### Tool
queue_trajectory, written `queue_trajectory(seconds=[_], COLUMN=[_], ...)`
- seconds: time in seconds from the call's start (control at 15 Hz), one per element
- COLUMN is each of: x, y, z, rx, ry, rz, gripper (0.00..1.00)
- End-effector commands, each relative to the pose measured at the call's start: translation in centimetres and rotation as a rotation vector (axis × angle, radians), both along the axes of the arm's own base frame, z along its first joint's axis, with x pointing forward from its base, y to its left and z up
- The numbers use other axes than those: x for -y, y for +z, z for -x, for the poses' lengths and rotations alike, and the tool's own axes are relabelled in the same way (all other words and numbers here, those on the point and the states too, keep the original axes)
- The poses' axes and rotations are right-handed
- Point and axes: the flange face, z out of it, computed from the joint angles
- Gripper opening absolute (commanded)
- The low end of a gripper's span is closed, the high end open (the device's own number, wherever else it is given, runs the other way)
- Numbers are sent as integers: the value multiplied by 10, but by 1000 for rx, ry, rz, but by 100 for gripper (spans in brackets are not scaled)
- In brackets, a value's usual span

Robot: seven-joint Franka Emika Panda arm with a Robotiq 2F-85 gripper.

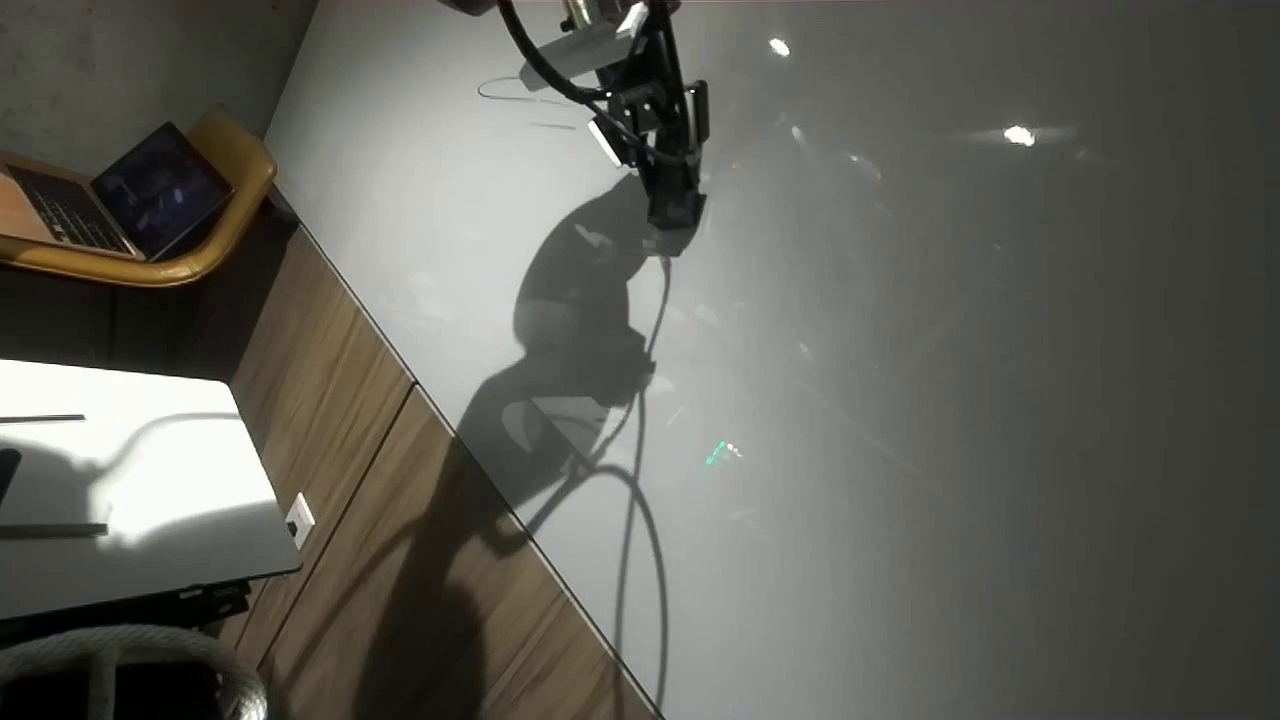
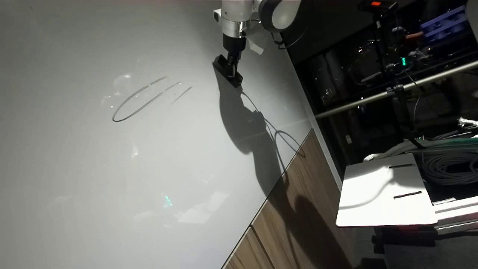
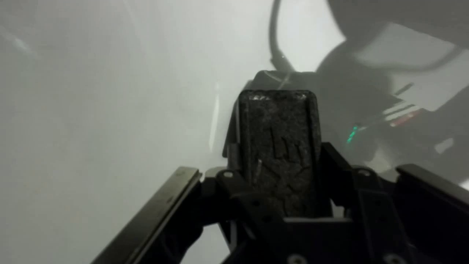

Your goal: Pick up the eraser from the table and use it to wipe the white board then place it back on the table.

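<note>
Pinching the eraser (image 3: 279, 150) in the claw (image 2: 231, 71), holding it just beside the board (image 2: 93, 168), perhaps touching; risking a twist by pressing too hard, and unwiped marks (image 2: 145, 105) by tilting.

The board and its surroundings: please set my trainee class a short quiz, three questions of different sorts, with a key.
1. Open question: what is the gripper holding?
2. True or false: the board is wiped fully clean.
3. Fill the gap: on the yellow seat, away from the arm, stands an open ____.

Key
1. The eraser, plainest in the wrist view.
2. False: pen lines show on it in both exterior views.
3. Laptop.
</note>
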Motion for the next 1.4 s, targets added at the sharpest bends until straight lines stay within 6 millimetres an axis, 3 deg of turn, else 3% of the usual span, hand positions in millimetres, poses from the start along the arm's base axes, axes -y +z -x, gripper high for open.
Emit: queue_trajectory(seconds=[0.0, 0.13, 0.4, 0.6, 0.8, 1.0, 1.33], x=[90, 106, 59, 8, -47, -102, -185], y=[25, 27, -5, -37, -60, -60, -39], z=[-12, -17, -9, 4, 2, -2, -11], rx=[63, 68, 13, -54, -109, -123, -111], ry=[-53, -62, -3, 70, 156, 239, 369], rz=[23, 13, -44, -69, -75, -73, 6], gripper=[29, 29, 29, 29, 29, 29, 29])
